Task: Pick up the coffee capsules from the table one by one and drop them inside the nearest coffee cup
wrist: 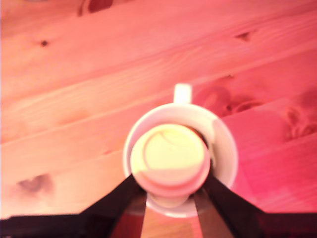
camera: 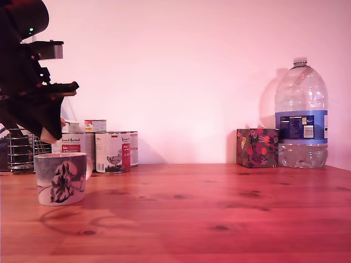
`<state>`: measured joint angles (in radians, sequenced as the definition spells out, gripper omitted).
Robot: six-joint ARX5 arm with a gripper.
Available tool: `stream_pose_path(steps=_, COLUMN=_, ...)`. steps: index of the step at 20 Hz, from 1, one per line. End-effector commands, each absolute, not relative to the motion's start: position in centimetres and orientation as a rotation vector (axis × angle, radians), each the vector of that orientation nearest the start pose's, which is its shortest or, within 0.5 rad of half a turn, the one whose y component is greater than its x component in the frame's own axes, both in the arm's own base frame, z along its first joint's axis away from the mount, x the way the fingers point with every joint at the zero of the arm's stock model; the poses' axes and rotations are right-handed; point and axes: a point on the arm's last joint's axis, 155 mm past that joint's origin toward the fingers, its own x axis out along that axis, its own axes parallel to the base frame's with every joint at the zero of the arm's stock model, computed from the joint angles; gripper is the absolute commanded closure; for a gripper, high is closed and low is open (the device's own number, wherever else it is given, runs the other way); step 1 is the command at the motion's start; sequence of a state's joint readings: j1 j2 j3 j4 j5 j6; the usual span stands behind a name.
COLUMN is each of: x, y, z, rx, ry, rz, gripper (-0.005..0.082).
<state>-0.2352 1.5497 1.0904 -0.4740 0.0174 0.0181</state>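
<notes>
Clamped between the gripper (wrist: pixel 170 196) jaws at lower centre of the wrist view, a coffee capsule (wrist: pixel 169 157) sits directly over the mouth of the coffee cup (wrist: pixel 225 148) — a straight drop away; the cup stands on the table (camera: pixel 219 208) at the exterior view's lower left

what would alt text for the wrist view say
A cream coffee capsule, flat face up, is pinched in the black claw directly above the open white mug, whose handle points away. Reddish wooden table with knots fills the rest; the image is slightly blurred.
</notes>
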Motion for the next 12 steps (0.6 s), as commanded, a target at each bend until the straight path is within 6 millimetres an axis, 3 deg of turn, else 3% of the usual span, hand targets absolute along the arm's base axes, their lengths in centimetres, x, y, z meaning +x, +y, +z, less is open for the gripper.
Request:
stream_pose_path(steps=1, x=39.39, y=-9.79, z=9.29, rx=0.113, ry=0.985, rz=-0.237, gripper=0.0659)
stream_pose_path(steps=10, x=39.6, y=-10.41, z=9.55, rx=0.09, ry=0.971, rz=-0.262, gripper=0.0655)
stream_pose_path(steps=12, x=39.59, y=-10.6, z=9.58, rx=0.085, ry=0.97, rz=-0.271, gripper=0.0613)
